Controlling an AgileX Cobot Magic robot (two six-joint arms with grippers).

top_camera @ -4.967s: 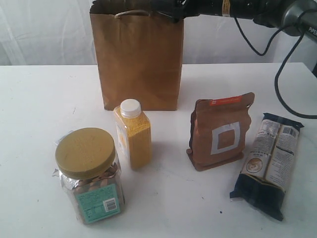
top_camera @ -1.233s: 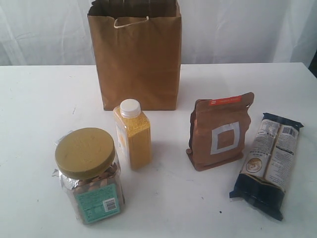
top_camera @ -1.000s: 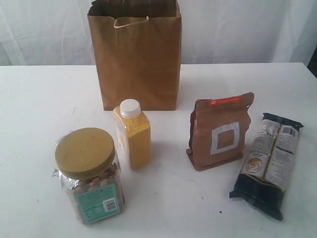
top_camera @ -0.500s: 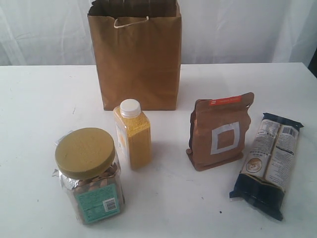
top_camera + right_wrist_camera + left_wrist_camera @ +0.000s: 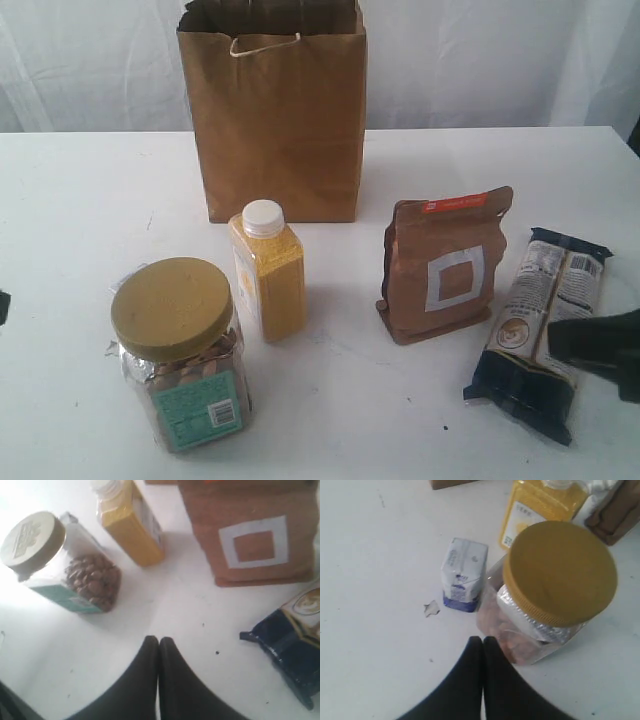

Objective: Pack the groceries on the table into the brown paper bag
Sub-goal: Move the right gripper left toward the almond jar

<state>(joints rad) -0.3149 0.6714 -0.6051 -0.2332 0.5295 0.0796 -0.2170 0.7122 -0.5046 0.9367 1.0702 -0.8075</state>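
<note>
White tabletop (image 5: 80, 180) holds groceries (image 5: 270, 275) before the brown paper bag (image 5: 275, 120), upright for loading; left pincer (image 5: 482, 645) and right pincer (image 5: 158, 647) closed, apparently empty.

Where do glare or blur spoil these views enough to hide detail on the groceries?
Right wrist view: glare bleaches the lid of the yellow-lidded jar and the table beside it almost white. Exterior view: even light, soft shadows; only the right pincer at the frame edge is a dark blur. Left wrist view: evenly lit, but the small carton has print too soft to read.
</note>
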